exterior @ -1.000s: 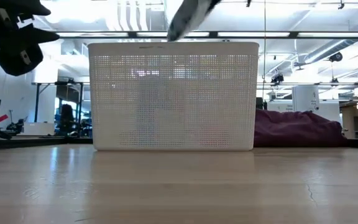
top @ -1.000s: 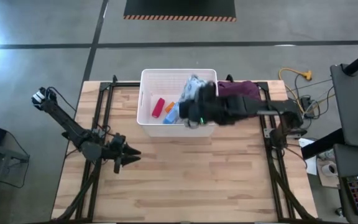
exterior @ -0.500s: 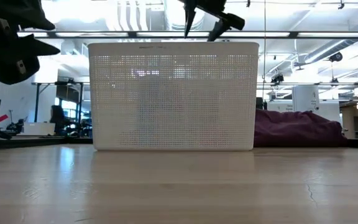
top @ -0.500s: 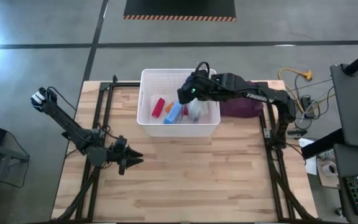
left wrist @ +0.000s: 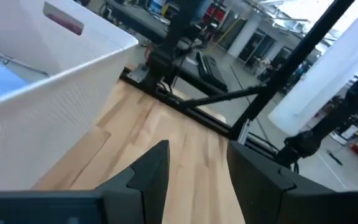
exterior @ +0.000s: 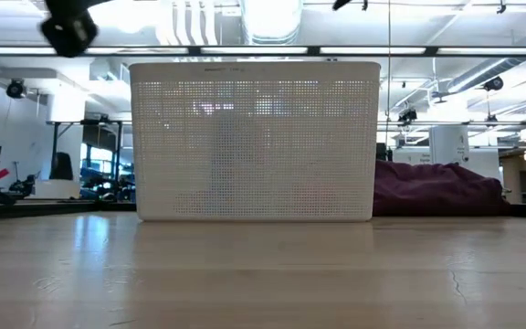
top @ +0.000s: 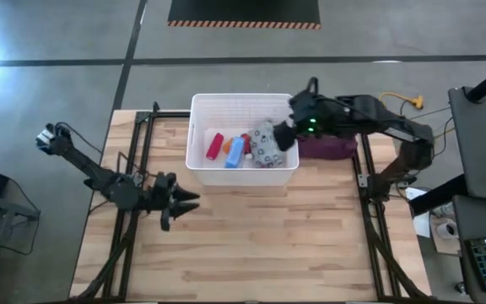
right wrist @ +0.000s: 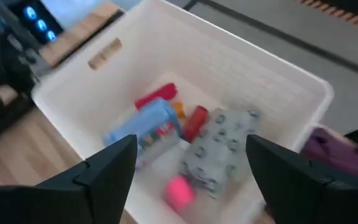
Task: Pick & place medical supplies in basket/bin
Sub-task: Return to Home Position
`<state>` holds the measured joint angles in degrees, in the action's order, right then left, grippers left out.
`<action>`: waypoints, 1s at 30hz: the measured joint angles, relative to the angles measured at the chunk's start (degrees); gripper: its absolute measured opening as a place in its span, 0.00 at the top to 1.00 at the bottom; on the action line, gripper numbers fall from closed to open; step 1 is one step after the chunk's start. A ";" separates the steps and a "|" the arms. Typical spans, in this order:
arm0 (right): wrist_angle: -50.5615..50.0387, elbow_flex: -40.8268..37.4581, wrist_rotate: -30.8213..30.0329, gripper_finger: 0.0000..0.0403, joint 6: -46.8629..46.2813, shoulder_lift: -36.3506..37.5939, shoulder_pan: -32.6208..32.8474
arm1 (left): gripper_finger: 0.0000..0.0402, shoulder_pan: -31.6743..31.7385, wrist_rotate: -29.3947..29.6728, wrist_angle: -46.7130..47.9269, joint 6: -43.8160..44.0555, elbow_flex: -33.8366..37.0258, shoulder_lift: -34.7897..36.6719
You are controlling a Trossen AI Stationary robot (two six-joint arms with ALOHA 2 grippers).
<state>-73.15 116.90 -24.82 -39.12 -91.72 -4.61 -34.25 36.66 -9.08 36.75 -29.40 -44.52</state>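
Nearest, the left gripper (top: 188,201) hovers over the wooden table (top: 251,245), fingers spread, empty. Beyond, the white perforated plastic basket (top: 199,160) holds a blue-white first-aid box (top: 234,152), red tubes (top: 214,145) and a grey patterned pouch (top: 264,145); the right gripper (top: 283,135) hangs wide open above its right side.

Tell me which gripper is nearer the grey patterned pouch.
Right. The right gripper hangs above the basket, close beside the grey patterned pouch; the left gripper is over the table, outside the basket.

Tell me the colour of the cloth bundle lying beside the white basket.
The cloth bundle is dark purple; the low view shows it best.
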 joint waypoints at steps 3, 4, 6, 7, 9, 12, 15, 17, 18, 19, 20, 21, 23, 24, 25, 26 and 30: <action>-0.08 -3.29 1.23 0.29 3.62 3.38 1.85 | 0.64 9.15 -9.96 -2.63 -1.31 1.39 0.59; 0.54 -5.10 3.11 0.30 4.87 4.63 2.28 | 0.64 12.75 -14.10 -5.13 -1.61 2.29 0.55; 2.86 -9.85 5.60 0.31 6.47 7.31 3.05 | 0.64 20.23 -23.41 -10.99 -1.73 4.02 0.27; 4.42 -12.80 5.59 0.32 6.79 8.93 3.29 | 0.64 23.43 -27.21 -13.42 -2.01 4.72 0.31; 7.42 -19.26 5.22 0.33 8.25 12.54 3.27 | 0.64 28.13 -31.66 -15.59 -2.95 5.29 1.09; 13.70 -28.24 5.20 0.35 9.14 19.53 2.74 | 0.64 31.54 -31.63 -15.69 -5.30 5.24 4.06; 19.72 -35.60 5.25 0.38 9.13 27.36 2.46 | 0.64 31.99 -31.76 -16.26 -6.73 5.00 7.99; 23.72 -39.71 4.94 0.39 10.37 32.05 2.50 | 0.64 31.23 -33.42 -15.88 -8.05 5.07 10.65; 25.27 -41.52 3.96 0.39 11.46 34.09 2.66 | 0.64 30.73 -34.81 -14.97 -8.91 5.11 12.16; 25.87 -43.19 2.78 0.40 12.26 36.08 2.86 | 0.64 30.29 -35.78 -13.49 -9.74 5.13 13.82; 25.63 -44.55 1.38 0.40 12.84 37.90 2.87 | 0.64 30.07 -36.04 -11.38 -10.23 5.13 15.60; 25.21 -45.77 -0.44 0.40 13.39 39.68 2.86 | 0.64 30.06 -35.56 -8.14 -10.31 5.13 17.72; 23.77 -47.99 -4.95 0.40 10.73 43.41 2.83 | 0.64 30.07 -32.91 0.12 -9.55 5.17 21.72; 23.30 -49.10 -6.15 0.40 6.43 45.05 2.82 | 0.64 30.07 -31.40 3.80 -8.23 5.27 23.31; 23.81 -50.27 -6.39 0.40 2.72 46.76 2.90 | 0.64 30.12 -30.32 6.68 -7.04 5.41 24.72; 25.06 -51.68 -5.75 0.40 1.79 48.37 3.38 | 0.64 30.11 -30.14 7.94 -6.79 5.64 25.92; 40.18 -60.76 2.83 0.39 9.08 53.61 5.07 | 0.64 30.02 -35.48 4.36 -13.03 5.81 29.44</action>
<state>-32.97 56.14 -21.99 -30.04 -38.11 0.45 -4.23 1.18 -4.72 23.72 -23.59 -15.07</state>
